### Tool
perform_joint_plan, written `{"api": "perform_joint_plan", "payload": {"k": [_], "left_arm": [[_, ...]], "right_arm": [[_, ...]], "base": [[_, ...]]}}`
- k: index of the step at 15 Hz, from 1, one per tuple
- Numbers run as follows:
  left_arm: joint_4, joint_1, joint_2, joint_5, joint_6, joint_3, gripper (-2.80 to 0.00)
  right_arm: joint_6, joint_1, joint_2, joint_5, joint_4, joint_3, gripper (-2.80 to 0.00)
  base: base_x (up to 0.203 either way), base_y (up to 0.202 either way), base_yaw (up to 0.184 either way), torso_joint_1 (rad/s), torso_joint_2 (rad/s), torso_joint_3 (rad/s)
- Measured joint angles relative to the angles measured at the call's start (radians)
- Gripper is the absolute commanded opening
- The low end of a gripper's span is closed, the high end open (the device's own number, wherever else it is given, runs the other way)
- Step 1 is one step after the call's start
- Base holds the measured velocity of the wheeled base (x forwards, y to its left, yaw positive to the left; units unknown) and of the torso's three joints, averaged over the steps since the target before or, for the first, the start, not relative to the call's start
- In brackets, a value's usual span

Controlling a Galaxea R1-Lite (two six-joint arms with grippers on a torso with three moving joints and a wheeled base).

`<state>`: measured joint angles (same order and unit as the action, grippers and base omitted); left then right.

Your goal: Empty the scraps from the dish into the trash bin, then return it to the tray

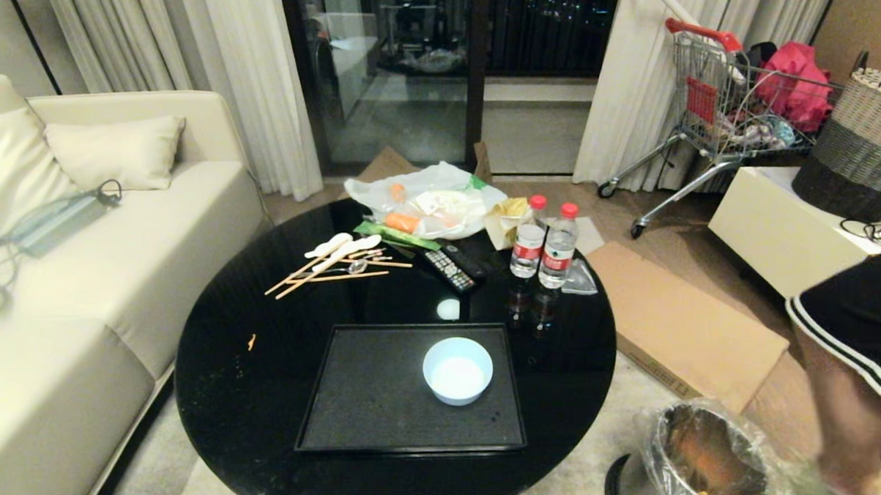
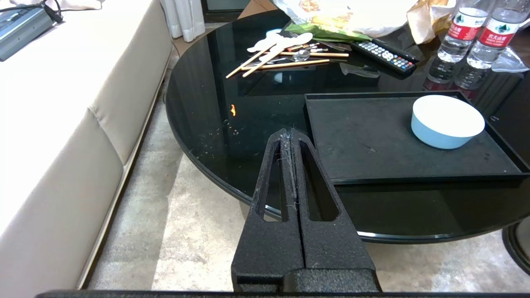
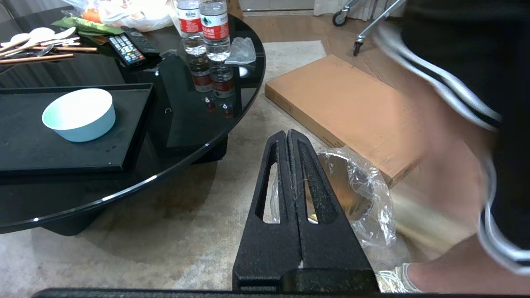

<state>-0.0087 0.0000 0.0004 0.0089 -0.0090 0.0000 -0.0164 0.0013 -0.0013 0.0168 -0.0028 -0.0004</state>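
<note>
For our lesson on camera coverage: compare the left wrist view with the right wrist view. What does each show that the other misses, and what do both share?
Only the left wrist view shows the sofa, a small orange scrap lying on the table, and the left gripper with fingers shut.

Only the right wrist view shows the trash bin's open top, a flat cardboard box, a person's leg beside the bin, and the right gripper, fingers shut.

Both show the dish on the tray, two water bottles, the remote and chopsticks.
</note>
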Motion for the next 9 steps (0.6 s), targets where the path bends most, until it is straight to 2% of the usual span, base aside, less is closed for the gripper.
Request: {"api": "perform_joint_plan", "payload": {"k": [9], "left_arm": [[0.000,0.000,0.000,0.000,0.000,0.000,-2.80]], "right_arm": [[0.000,0.000,0.000,0.000,0.000,0.000,-2.80]], "base": [[0.000,0.000,0.000,0.000,0.00,0.000]]}}
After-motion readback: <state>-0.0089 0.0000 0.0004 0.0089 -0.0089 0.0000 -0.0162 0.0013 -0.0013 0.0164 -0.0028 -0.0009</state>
